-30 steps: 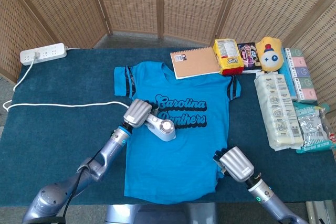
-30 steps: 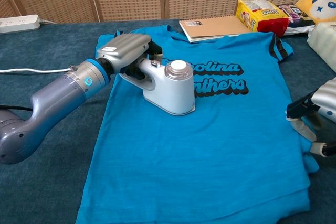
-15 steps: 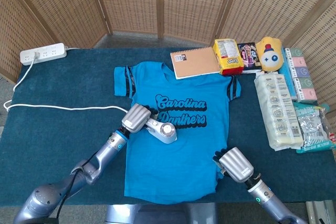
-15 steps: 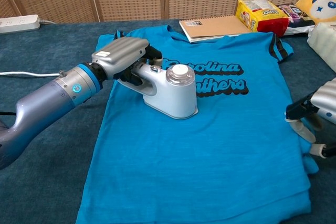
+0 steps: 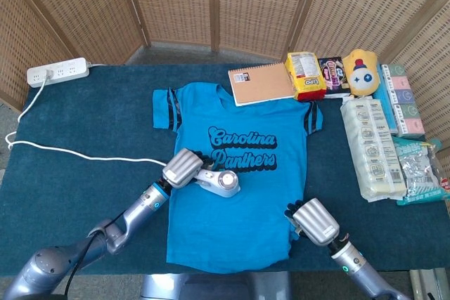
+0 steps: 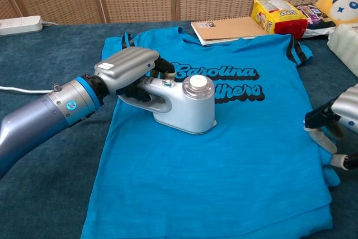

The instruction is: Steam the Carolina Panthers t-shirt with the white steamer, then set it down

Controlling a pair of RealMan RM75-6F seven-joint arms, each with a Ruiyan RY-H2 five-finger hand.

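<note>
Flat on the shirt, just below the lettering, sits the steamer, its long axis running left-right. Left hand grips its handle from the left; right hand, fingers curled, rests on the shirt's lower right edge.

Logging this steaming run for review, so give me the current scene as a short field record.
garment: blue Carolina Panthers t-shirt, flat on dark blue table
tool: white steamer, resting on the shirt below the lettering
left hand: grips the steamer's handle
right hand: at the shirt's lower right edge; contact unclear
cable: white cord running to white power strip
</note>
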